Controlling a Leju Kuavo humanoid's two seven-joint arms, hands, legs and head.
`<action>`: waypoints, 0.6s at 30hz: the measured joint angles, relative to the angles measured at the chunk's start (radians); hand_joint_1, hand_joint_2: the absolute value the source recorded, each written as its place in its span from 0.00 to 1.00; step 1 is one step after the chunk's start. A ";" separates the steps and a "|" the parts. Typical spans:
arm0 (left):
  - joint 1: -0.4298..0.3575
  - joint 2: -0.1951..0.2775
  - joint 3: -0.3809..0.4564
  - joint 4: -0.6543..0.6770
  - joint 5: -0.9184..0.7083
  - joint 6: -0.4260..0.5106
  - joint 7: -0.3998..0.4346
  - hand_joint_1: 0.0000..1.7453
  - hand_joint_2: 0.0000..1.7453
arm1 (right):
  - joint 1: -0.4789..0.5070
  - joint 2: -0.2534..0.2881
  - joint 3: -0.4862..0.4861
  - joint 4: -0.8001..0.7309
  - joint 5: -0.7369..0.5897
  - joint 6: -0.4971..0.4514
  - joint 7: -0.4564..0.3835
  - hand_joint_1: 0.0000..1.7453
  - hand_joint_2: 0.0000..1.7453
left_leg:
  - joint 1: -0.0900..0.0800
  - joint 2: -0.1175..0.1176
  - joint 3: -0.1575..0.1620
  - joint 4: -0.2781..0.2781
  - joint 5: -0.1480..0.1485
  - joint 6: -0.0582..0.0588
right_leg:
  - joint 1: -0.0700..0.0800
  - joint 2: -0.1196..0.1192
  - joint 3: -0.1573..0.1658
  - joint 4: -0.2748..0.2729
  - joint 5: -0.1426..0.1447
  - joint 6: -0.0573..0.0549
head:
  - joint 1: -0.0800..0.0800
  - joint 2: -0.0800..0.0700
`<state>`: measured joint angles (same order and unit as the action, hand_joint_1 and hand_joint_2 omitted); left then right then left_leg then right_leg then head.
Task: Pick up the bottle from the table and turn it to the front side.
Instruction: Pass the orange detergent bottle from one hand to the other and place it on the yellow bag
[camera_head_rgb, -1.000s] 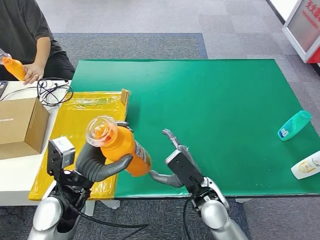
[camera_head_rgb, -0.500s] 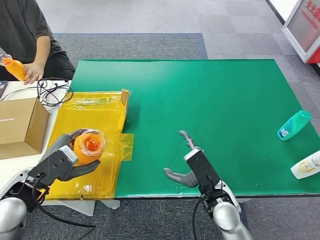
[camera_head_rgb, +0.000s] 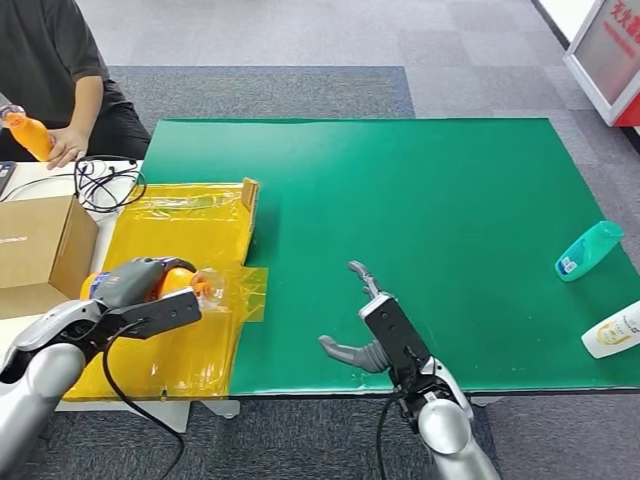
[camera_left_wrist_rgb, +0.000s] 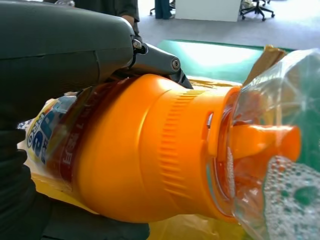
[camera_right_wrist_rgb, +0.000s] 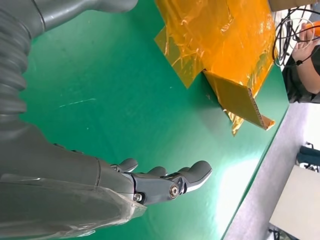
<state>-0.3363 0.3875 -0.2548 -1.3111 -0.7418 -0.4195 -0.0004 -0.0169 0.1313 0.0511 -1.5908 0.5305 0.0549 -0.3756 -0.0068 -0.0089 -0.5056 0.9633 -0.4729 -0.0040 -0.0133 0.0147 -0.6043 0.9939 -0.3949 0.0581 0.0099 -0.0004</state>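
My left hand (camera_head_rgb: 140, 297) grips the orange bottle (camera_head_rgb: 178, 281) low over the yellow film sheet (camera_head_rgb: 173, 340) at the table's left. The bottle lies on its side, its clear cap (camera_head_rgb: 213, 289) pointing toward the green mat. Up close, the orange bottle (camera_left_wrist_rgb: 151, 150) shows a blue and red label under my left hand (camera_left_wrist_rgb: 56, 55), and a clear cap (camera_left_wrist_rgb: 279, 145) with bubbles inside. Near the front edge of the green mat (camera_head_rgb: 423, 200), my right hand (camera_head_rgb: 370, 325) hovers open, holding nothing; its fingers (camera_right_wrist_rgb: 166, 182) are stretched out over the mat.
A person sits at the far left holding another orange bottle (camera_head_rgb: 27, 134). A cardboard box (camera_head_rgb: 41, 250) and black cables (camera_head_rgb: 106, 180) lie on the white table. A teal bottle (camera_head_rgb: 589, 250) and a white bottle (camera_head_rgb: 613, 330) lie at the mat's right edge.
My left hand carried the orange bottle left and down from mid-air to just above the yellow sheet, tipping it onto its side. My right hand drew back slightly, staying open.
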 joint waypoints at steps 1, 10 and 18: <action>-0.021 -0.001 -0.020 0.029 -0.013 0.002 -0.008 1.00 1.00 | -0.001 0.001 0.001 0.003 0.000 0.002 -0.001 0.00 1.00 | 0.000 0.000 0.000 0.000 0.000 0.000 | 0.000 0.000 0.000 0.000 0.000 0.000 | 0.000 0.000; -0.119 -0.042 -0.166 0.224 -0.065 0.033 -0.074 1.00 1.00 | -0.002 0.004 0.023 0.016 -0.003 0.010 -0.001 0.00 1.00 | 0.000 0.000 0.000 0.000 0.000 0.000 | 0.000 0.000 0.000 0.000 0.000 0.000 | 0.000 0.000; -0.137 -0.101 -0.218 0.303 -0.087 0.067 -0.057 0.06 1.00 | -0.006 0.005 0.024 0.024 -0.004 0.015 -0.001 0.00 1.00 | 0.000 0.000 0.000 0.000 0.000 0.000 | 0.000 0.000 0.000 0.000 0.000 0.000 | 0.000 0.000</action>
<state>-0.4732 0.2865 -0.4731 -1.0085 -0.8288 -0.3523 -0.0578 -0.0231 0.1359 0.0755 -1.5664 0.5264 0.0697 -0.3768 -0.0070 -0.0088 -0.5054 0.9633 -0.4729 -0.0041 -0.0136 0.0147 -0.6041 0.9939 -0.3948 0.0581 0.0098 -0.0004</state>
